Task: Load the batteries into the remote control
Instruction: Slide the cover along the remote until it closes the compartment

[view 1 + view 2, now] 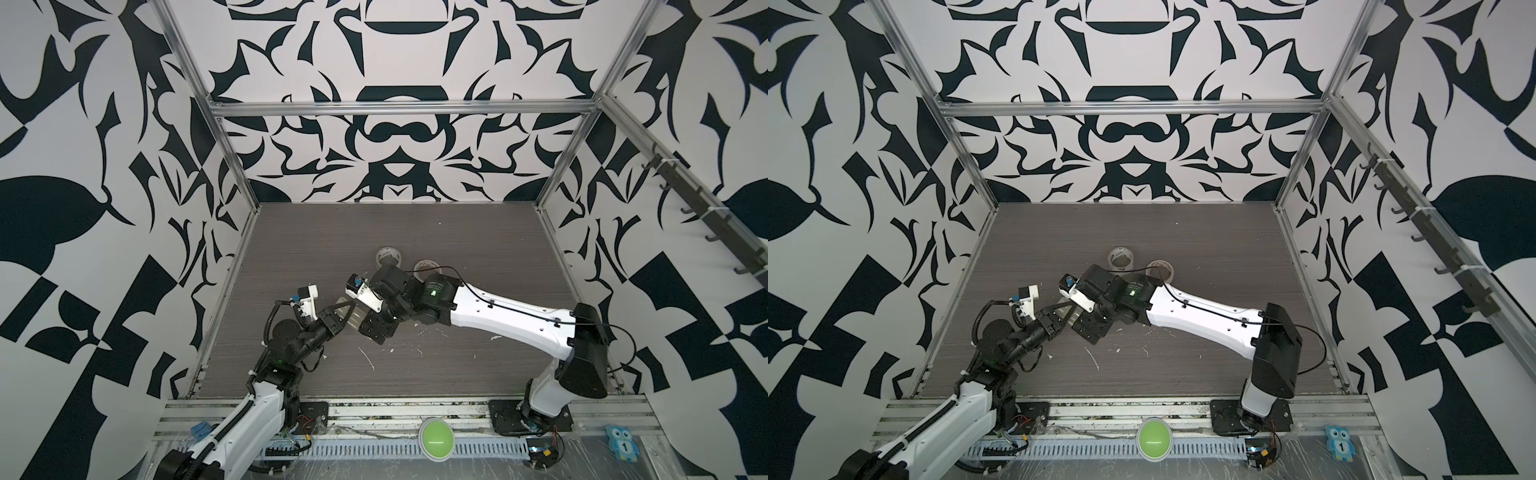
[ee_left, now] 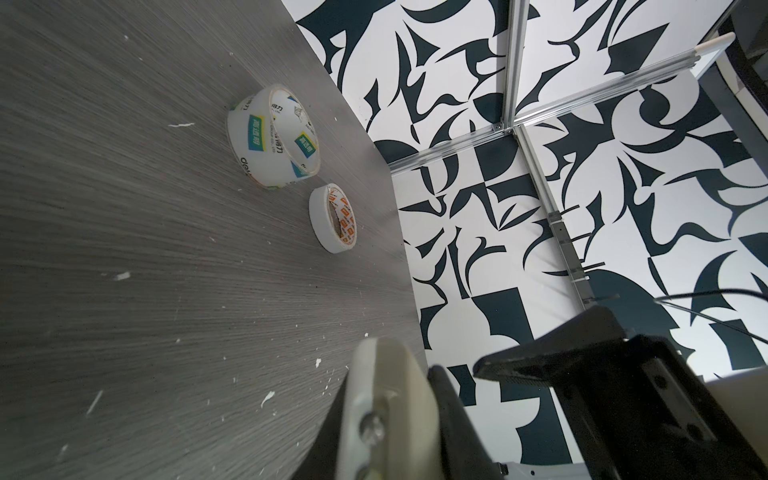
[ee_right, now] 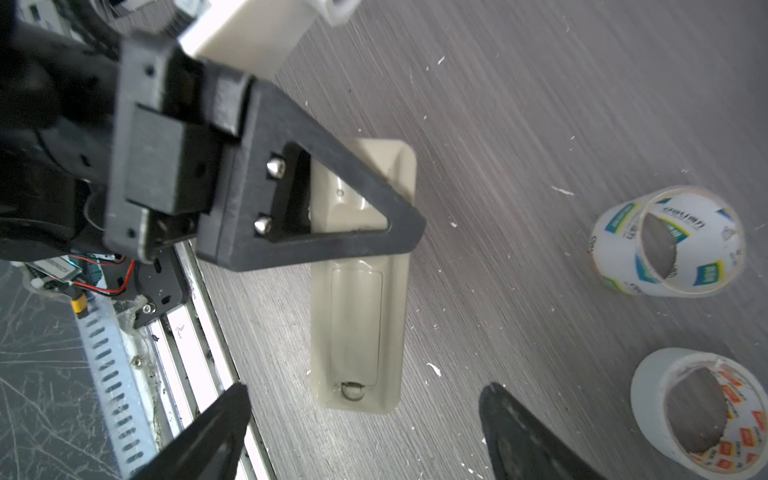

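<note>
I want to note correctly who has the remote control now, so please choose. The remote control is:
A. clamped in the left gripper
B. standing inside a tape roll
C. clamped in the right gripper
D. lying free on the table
A: in the right wrist view the left gripper is closed on the remote control, while the right gripper is open, its fingers clear of it.

Bright, even light; edges bend, close parts blur
</note>
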Tool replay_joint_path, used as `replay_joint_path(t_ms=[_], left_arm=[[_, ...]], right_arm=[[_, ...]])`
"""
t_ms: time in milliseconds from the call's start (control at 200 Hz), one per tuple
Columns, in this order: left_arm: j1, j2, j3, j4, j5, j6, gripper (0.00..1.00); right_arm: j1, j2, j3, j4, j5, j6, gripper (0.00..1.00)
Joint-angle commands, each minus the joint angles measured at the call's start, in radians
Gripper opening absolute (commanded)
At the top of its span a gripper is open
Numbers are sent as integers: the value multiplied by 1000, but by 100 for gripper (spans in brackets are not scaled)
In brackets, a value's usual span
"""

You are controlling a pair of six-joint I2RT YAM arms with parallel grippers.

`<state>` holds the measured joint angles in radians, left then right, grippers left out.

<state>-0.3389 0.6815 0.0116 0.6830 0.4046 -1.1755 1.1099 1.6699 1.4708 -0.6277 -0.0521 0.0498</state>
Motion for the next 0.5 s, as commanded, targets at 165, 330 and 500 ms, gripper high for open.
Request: replay_joint_path(t_ms=[165,330,500], left_arm=[[-1,-33,51,-21,-25,-24,0],[-2,-27,54,-23,-34,-38,0],[-1,-21,53,-6,-41,-60,0]], right_arm=[[5,22,-44,137,-9,10,92],[5,28,-74,171,-8,7,92],[4,45,-91,187,-3,-6,85]])
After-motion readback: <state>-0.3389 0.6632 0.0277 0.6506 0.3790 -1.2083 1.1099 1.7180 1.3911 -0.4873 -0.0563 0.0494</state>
